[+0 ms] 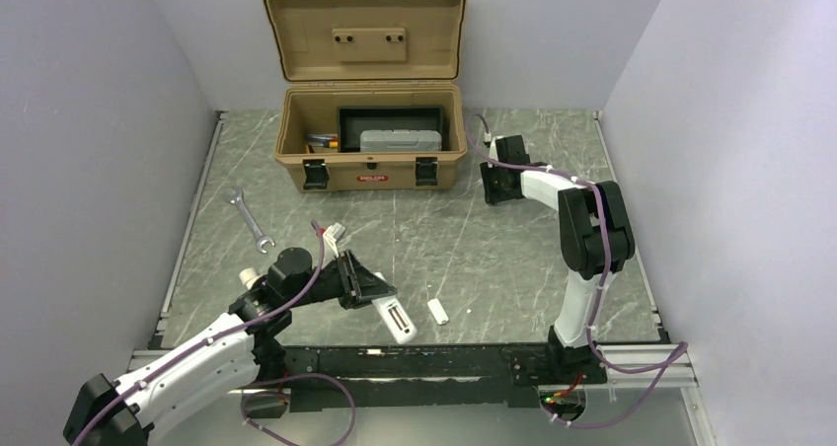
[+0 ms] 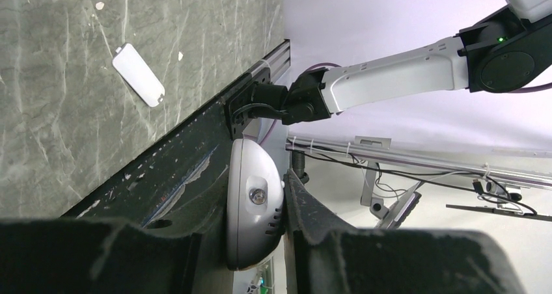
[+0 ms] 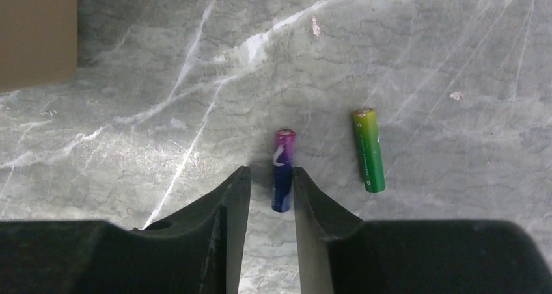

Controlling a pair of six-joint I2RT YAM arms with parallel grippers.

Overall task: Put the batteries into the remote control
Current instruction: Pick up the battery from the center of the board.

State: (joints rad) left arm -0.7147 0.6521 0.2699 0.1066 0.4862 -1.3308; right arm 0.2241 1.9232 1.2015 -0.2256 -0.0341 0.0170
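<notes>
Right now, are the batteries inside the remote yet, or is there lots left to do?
Not yet. Done: the left gripper holds the remote control, and a small white tab, maybe its cover, lies loose on the table. In hand: the right gripper straddles the purple battery, not clamped. Left: the green battery lies untouched beside it; both need loading.

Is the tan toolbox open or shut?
Open. The toolbox has its lid tipped back, and things inside show.

left arm (image 1: pixel 192 365), right arm (image 1: pixel 575 303): white shells, black joints | cables (image 1: pixel 599 231): purple (loosely looped)
</notes>
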